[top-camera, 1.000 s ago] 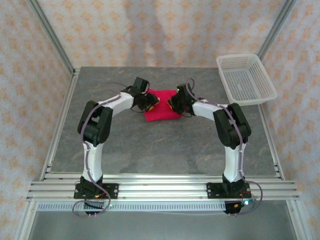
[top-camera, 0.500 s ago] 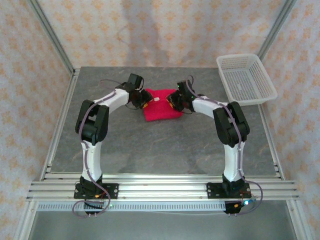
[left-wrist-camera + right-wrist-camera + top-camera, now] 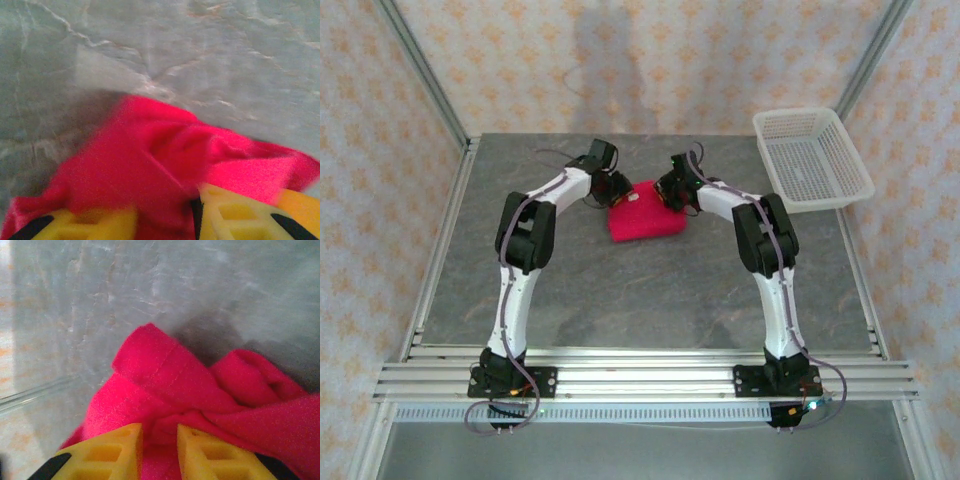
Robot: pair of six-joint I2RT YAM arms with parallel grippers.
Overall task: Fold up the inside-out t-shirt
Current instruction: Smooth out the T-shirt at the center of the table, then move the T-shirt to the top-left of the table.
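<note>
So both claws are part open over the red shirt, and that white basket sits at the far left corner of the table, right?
Not quite: the white basket sits at the far right corner of the table, as the top external view shows. The rest holds: the left gripper and the right gripper are each part open over the red t-shirt.

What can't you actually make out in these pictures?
Left wrist view: the t-shirt is blurred, its seams unreadable; the left gripper is cut off by the bottom edge.
Right wrist view: the right gripper is likewise cut off.
Top view: sleeves and collar too small; grippers cover the far edge.
</note>
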